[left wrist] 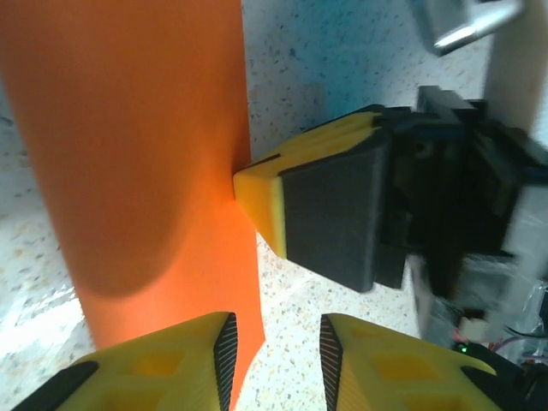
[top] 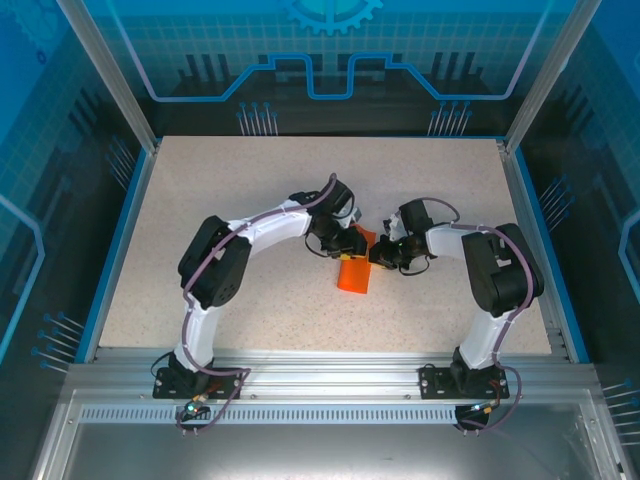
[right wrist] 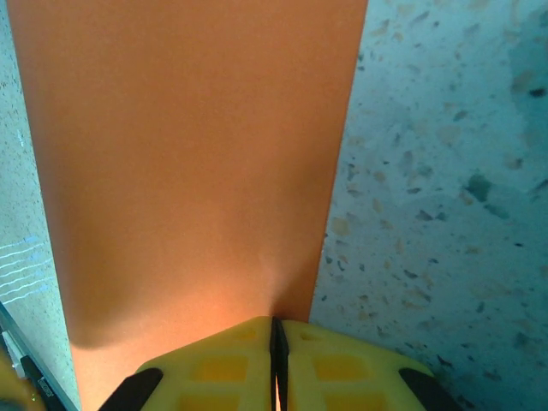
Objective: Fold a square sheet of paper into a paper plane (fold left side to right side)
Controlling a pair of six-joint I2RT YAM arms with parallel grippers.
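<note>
The square sheet of paper [top: 354, 273] is a bright orange, folded, narrow strip lying on the speckled table [top: 220, 200] between both arms. My left gripper [top: 352, 243] hovers over its middle. In the left wrist view the left gripper [left wrist: 276, 342] is open, its left finger over the paper [left wrist: 145, 145] and bare table in the gap. My right gripper [top: 378, 252] comes in from the right. Its yellow tip [left wrist: 257, 193] touches the paper's right edge. In the right wrist view the right gripper [right wrist: 278, 330] is shut, tips resting on the paper [right wrist: 188, 154] near that edge.
The table is bordered by a blue rim [top: 118, 240] with transparent walls on three sides. An aluminium rail [top: 320, 385] carrying both arm bases runs along the near edge. The two wrists stand very close together over the paper.
</note>
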